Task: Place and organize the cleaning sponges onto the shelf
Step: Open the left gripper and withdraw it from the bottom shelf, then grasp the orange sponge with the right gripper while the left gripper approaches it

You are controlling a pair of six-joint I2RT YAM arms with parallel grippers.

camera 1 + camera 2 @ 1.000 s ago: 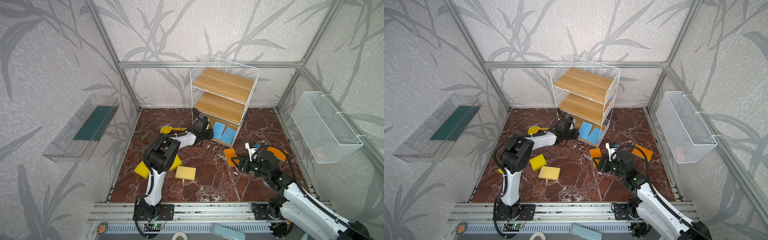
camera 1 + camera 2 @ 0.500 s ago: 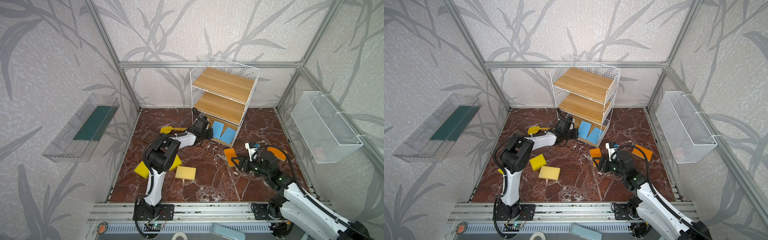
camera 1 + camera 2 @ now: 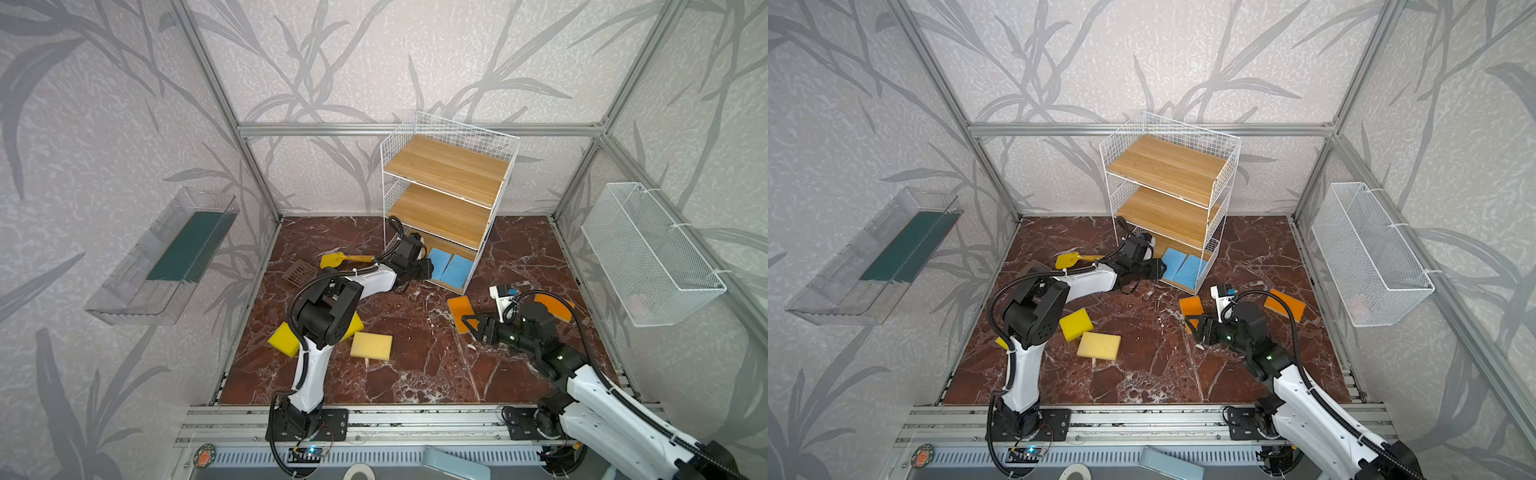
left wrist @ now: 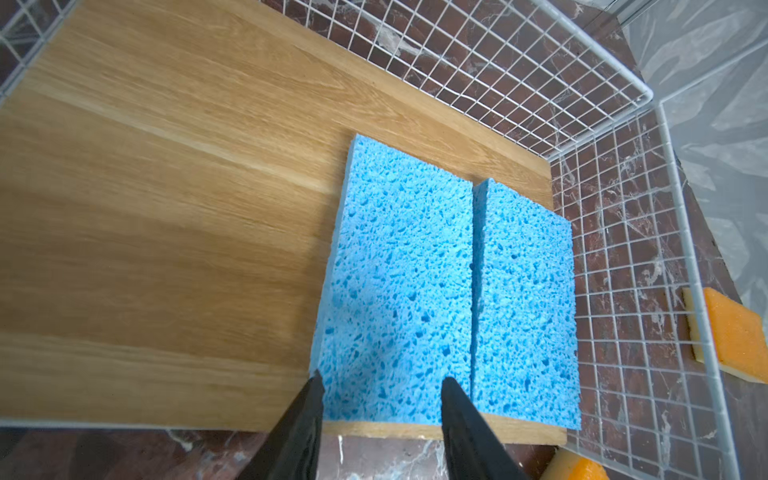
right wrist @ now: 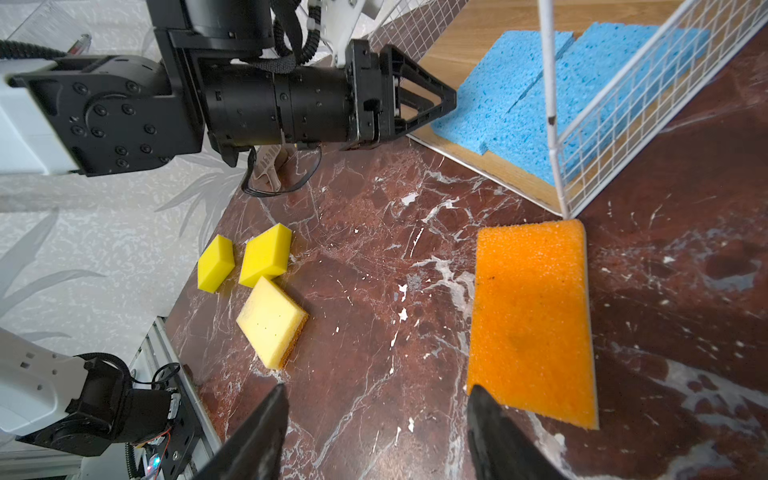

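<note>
My left gripper [image 4: 380, 384] has let go, jaws parted at the blue sponges' [image 4: 399, 270] front edge on the shelf's [image 4: 166, 208] bottom board, bare wood beside; right gripper [image 5: 376, 392] gapes beside an orange sponge [image 5: 532, 316].

Grey-leaf wallpapered walls [image 3: 374, 62] and aluminium posts [image 3: 224, 112] enclosed me; my worktop [image 3: 415, 370] was red-brown marble; a clear tray [image 3: 124, 299] and a white mesh basket [image 3: 648, 257] hung on opposite walls.

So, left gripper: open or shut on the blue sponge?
Open: left gripper jaws stand apart by the blue sponge, lying flat on the shelf.
</note>
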